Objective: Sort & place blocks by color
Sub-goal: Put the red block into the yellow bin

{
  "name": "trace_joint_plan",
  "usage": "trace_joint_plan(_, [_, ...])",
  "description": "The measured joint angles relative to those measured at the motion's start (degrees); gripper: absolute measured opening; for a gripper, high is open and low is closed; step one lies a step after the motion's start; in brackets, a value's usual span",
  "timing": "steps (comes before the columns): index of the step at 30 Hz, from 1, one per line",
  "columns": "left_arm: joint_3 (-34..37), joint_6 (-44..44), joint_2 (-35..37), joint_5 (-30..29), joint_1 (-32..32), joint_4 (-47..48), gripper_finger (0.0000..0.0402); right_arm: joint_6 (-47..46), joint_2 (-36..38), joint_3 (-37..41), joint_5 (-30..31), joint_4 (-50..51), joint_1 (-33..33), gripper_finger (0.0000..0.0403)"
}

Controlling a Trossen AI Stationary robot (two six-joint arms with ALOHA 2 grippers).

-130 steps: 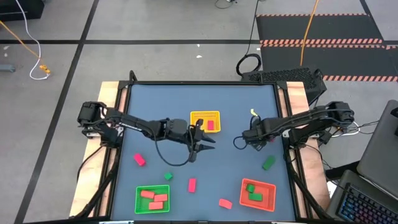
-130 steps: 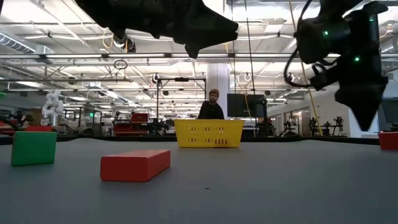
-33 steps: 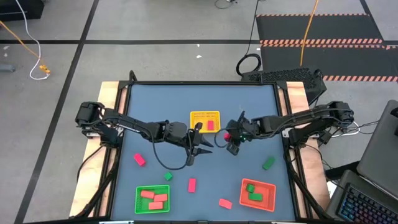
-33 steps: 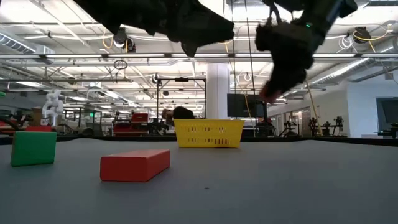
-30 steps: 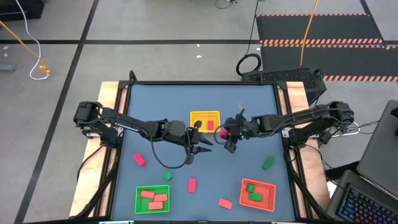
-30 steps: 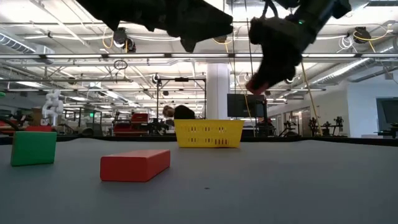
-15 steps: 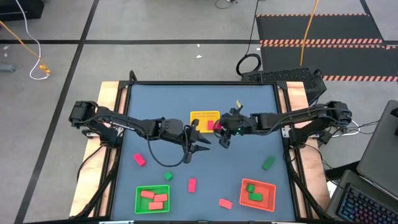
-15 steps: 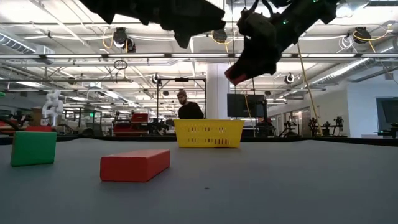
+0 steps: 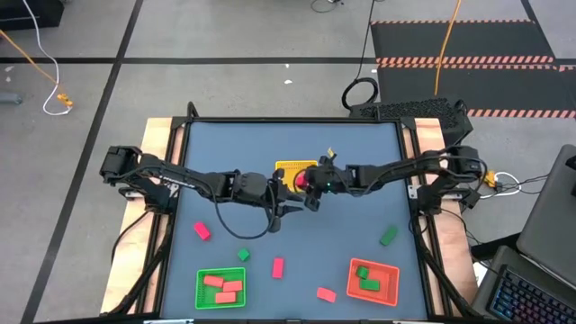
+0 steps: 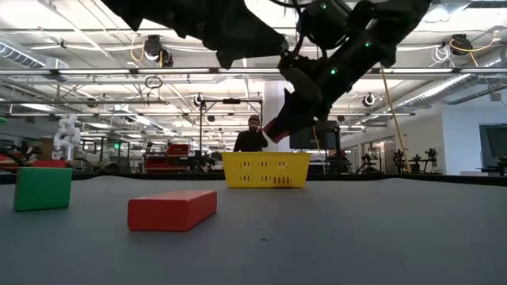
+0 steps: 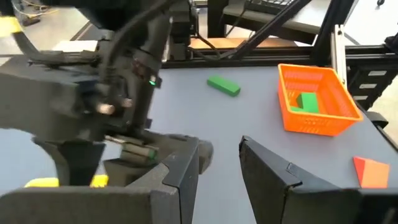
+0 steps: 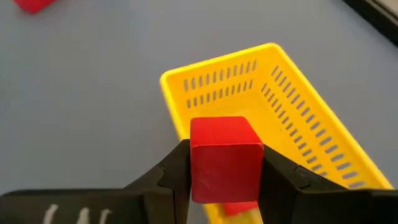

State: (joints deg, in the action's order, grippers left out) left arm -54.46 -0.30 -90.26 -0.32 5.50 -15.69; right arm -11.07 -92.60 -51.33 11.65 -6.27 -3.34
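On the high view, the left arm reaches in from 9 o'clock, and the left gripper [image 9: 286,208] hangs near the table's centre, just at 7 o'clock of the yellow basket [image 9: 286,167]; its fingers [image 11: 273,171] stand parted with nothing between them. At 8 o'clock of that gripper a pink-red block [image 9: 202,231] lies alone on the table [image 9: 225,144]. Toward 6 o'clock sit the green basket [image 9: 220,288] with 3 salmon blocks [image 9: 223,287] inside, a small green cube [image 9: 243,256] just above its right corner, and a pink-red bar [image 9: 277,266] to that cube's right.

The right gripper [image 9: 312,187] comes in from 3 o'clock and is over the yellow basket's right rim, clamped on a red cube [image 12: 225,158]. In the right wrist view this cube sits squarely between the 2 dark fingers, above the basket's near edge, with another red block [image 12: 239,208] just visible inside the basket beneath it.

Further right, a salmon block [image 9: 326,293] lies at 6 o'clock, then the orange basket [image 9: 373,280] holding green blocks [image 9: 365,274], and a green bar [image 9: 388,236] on the table at 1 o'clock of that basket.

In the low view a person [image 10: 252,136] stands behind the yellow basket.
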Motion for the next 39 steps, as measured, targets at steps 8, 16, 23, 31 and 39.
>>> trace_joint_plan(8, [-0.02, -4.32, 1.21, -1.31, 0.06, 8.37, 0.0118, 1.48, -0.54, 0.0, 0.32, -2.38, -2.01, 0.0211])
trace_joint_plan(16, [-0.2, -18.93, 10.79, -9.0, 0.38, 32.48, 0.0118, 4.45, -0.54, 0.02, 0.32, -2.27, -2.07, 0.0278])
trace_joint_plan(23, [-0.35, -38.57, 20.99, -9.68, 2.21, 53.32, 0.0118, 6.23, 0.17, 0.06, 0.28, -1.65, -2.09, 0.0287])
trace_joint_plan(31, [-0.26, -40.63, 20.66, -8.83, 10.07, 69.41, 0.0118, 6.23, 5.8, 0.04, 0.27, -0.52, -1.98, 0.0287])
trace_joint_plan(39, [-0.24, -45.05, 19.09, -4.84, 16.19, 77.99, 0.012, 6.23, 13.24, 0.04, 0.25, 2.21, -0.18, 0.0286])
